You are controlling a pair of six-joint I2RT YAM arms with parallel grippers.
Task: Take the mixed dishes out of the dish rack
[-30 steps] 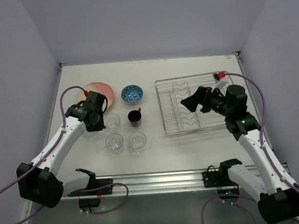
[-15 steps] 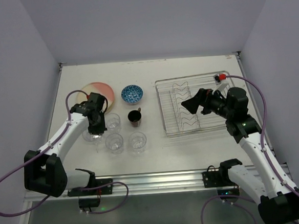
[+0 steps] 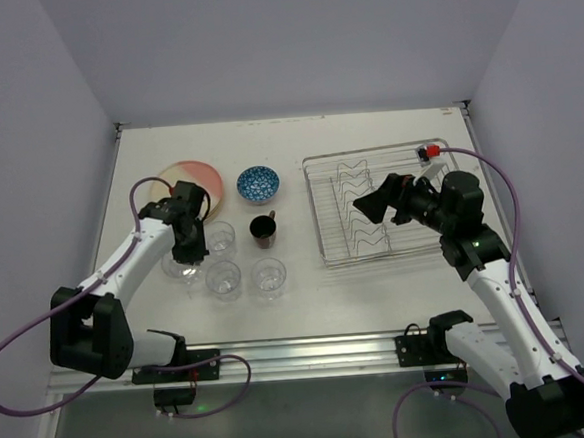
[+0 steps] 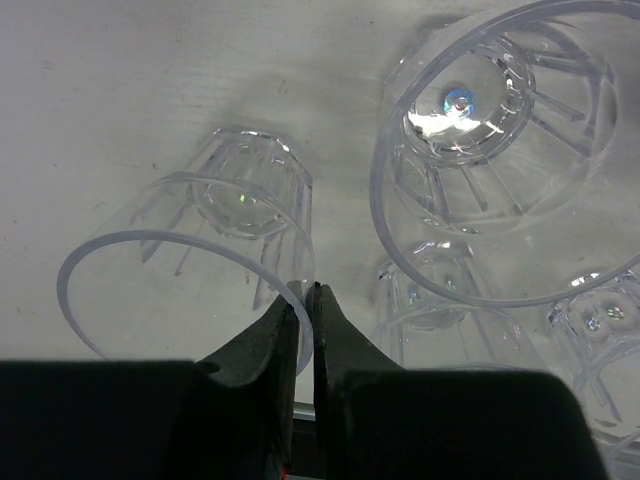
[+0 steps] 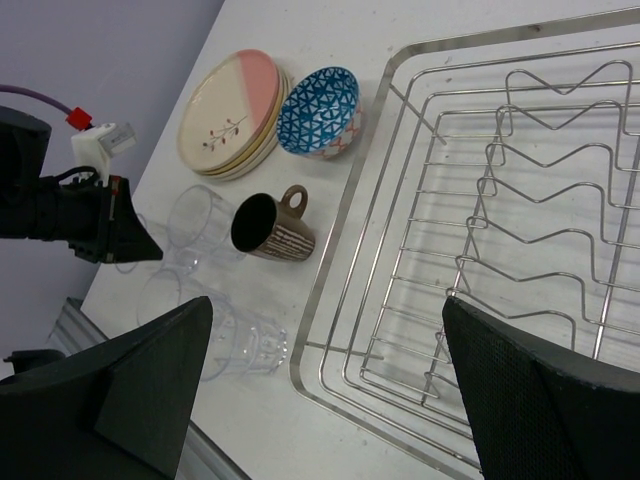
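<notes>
Pinching with its two fingers almost together, the left gripper is grasping the rim of a glass that is standing upright on the table, with the thin wall caught between the tips. Only the left wrist camera is showing this grip; from above, the wrist is covering most of that glass. Three other glasses are crowding just to the right of the fingers, and two of them are running off the edge of the picture.

The right gripper is hanging with its jaws spread wide and nothing between them, over the left part of the dish rack. Its own camera is showing the fingers only as dark blurred shapes in the lower corners, and the rack is running out of view on the right. On its left-finger side, just outside the rack's rim, a brown mug is standing. Farther out, a blue-patterned bowl is sitting beside a stack of plates. This view is showing the pink part of the top plate and its sprig mark, which is too small to read from above.

The left arm is reaching forward from its base with the wrist bent down toward the table. The right arm is rising from its base, folding at the elbow and turning its wrist leftward across the rack.
</notes>
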